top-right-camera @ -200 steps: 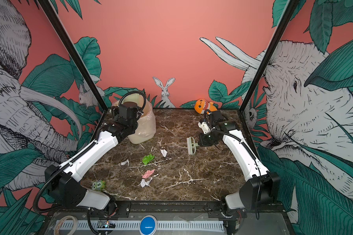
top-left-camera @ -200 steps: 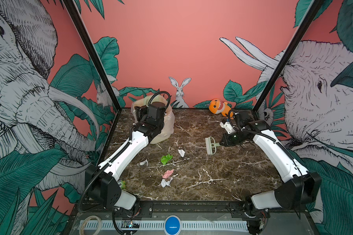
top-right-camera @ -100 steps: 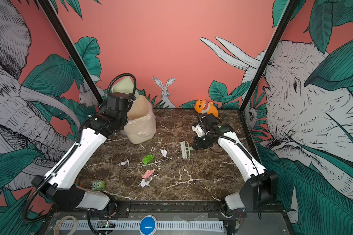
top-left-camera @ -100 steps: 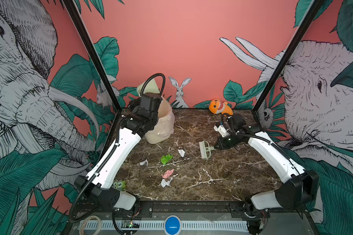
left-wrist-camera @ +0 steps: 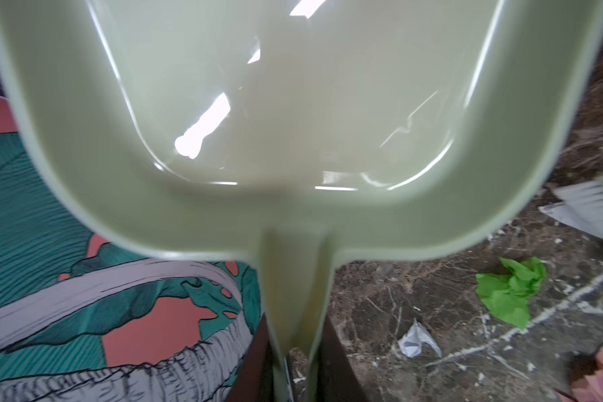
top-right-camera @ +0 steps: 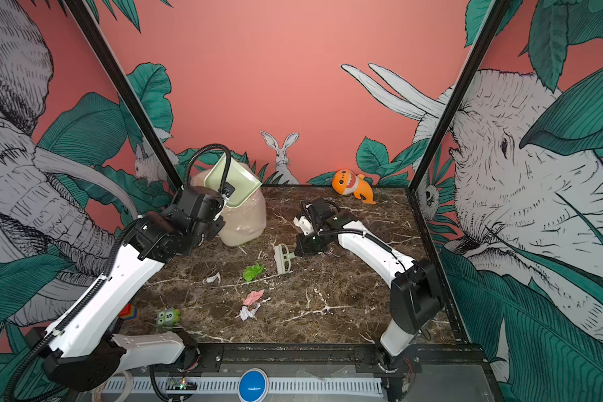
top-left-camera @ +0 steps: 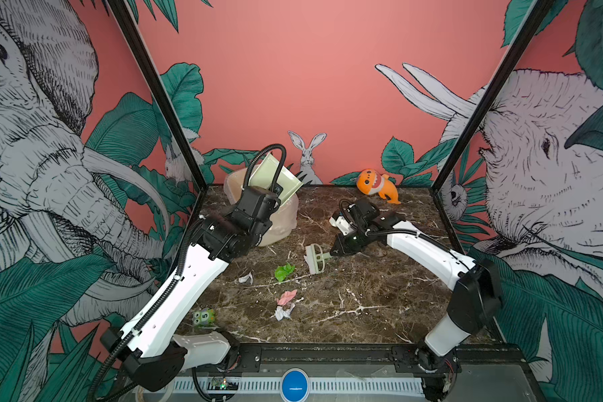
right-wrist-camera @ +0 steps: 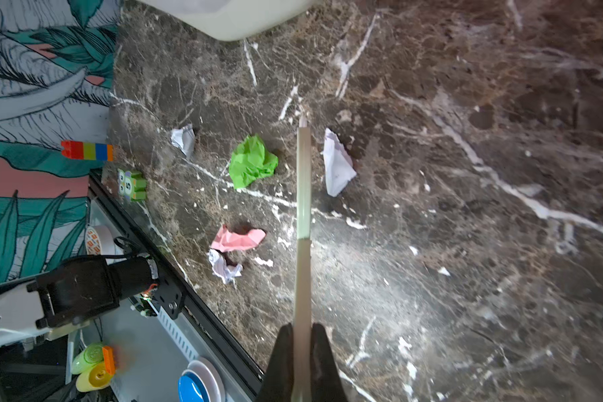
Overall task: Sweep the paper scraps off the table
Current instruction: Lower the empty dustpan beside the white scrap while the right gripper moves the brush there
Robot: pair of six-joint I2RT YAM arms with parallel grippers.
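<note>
Your left end effector (left-wrist-camera: pixel 295 362) is clamped on the handle of the pale green dustpan (top-left-camera: pixel 263 174). In the left wrist view the handle runs down between the two dark fingers (left-wrist-camera: pixel 335 369), which close against its sides. In both top views you hold the pan raised and tilted over the mouth of the pale bin (top-left-camera: pixel 282 219), which stands at the far left of the table (top-left-camera: pixel 362 296). Your right end effector (right-wrist-camera: pixel 302 358) is closed tight on the thin handle of the brush (top-left-camera: pixel 315 259), and the right wrist view shows the black fingertips (right-wrist-camera: pixel 282 358) pinching it from both sides. The brush sits low over the middle of the table with its head pointing left. Whether the bristles touch the marble, I cannot tell. The paper scraps (top-right-camera: pixel 253 297) lie on the table between your two arms. A white scrap (right-wrist-camera: pixel 336 167) lies just beside the brush head on one side, and the green scrap (right-wrist-camera: pixel 253 162) just beside it on the other. A smaller white bit (right-wrist-camera: pixel 183 139) lies farther toward the left edge. The pink scrap (right-wrist-camera: pixel 239 240) lies nearer the front edge, with a crumpled white piece (right-wrist-camera: pixel 223 266) right next to it. The orange shark toy (top-left-camera: pixel 376 184) rests at the far edge, well apart from both end effectors.
</note>
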